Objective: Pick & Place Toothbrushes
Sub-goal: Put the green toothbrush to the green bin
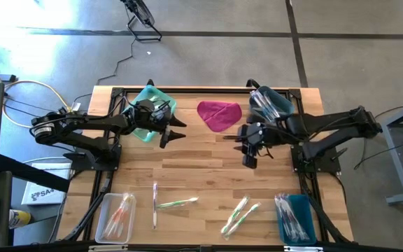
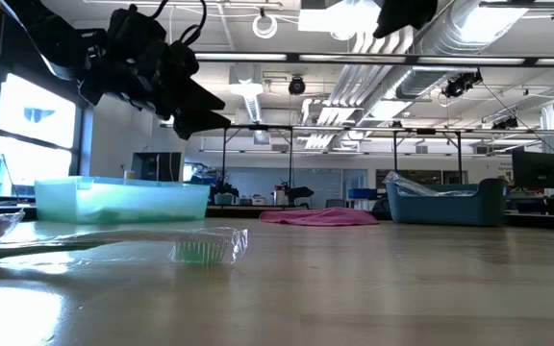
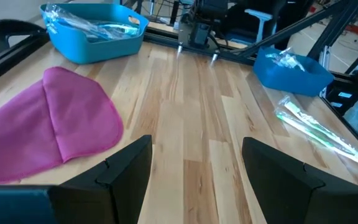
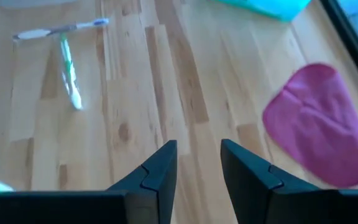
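High view: a clear tray (image 1: 115,217) holding pink-handled toothbrushes (image 1: 121,211) was located at the near left of the table (image 1: 201,168). A blue bin (image 1: 297,220) of wrapped brushes was at the near right, with loose brushes between them. A teal bin (image 1: 152,106) and a dark blue bin (image 1: 271,103) flanked the magenta cloth (image 1: 219,115). Legible writing starting "SA" was identified on the white box at the left, off the table.

Left wrist view: the left gripper (image 3: 194,168) was spread wide and empty.

Right wrist view: the right gripper (image 4: 197,165) was parted narrowly, holding nothing.
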Controlling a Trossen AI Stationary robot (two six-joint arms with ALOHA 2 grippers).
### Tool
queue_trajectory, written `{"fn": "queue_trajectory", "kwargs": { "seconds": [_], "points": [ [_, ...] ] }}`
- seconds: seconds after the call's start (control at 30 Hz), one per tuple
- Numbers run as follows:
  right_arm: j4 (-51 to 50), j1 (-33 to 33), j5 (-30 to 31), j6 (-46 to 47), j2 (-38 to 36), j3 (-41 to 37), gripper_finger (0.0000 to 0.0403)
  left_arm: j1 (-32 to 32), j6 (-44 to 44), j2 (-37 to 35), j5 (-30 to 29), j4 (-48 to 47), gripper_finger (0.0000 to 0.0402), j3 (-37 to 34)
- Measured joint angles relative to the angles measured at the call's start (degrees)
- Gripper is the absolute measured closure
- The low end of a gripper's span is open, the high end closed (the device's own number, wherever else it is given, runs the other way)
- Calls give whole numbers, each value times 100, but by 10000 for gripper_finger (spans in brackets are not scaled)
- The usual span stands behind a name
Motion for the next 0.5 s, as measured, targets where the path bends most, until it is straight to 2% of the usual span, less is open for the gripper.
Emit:
{"fn": "queue_trajectory", "kwargs": {
  "seconds": [0.23,0.5],
  "points": [
    [789,-230,-56,-657,150,-239,287,-265,375,-1,98,9,155,0],
    [2450,-596,-873,-878,164,-1425,287,-958,547,-54,79,-6,155,-4]
  ]
}}
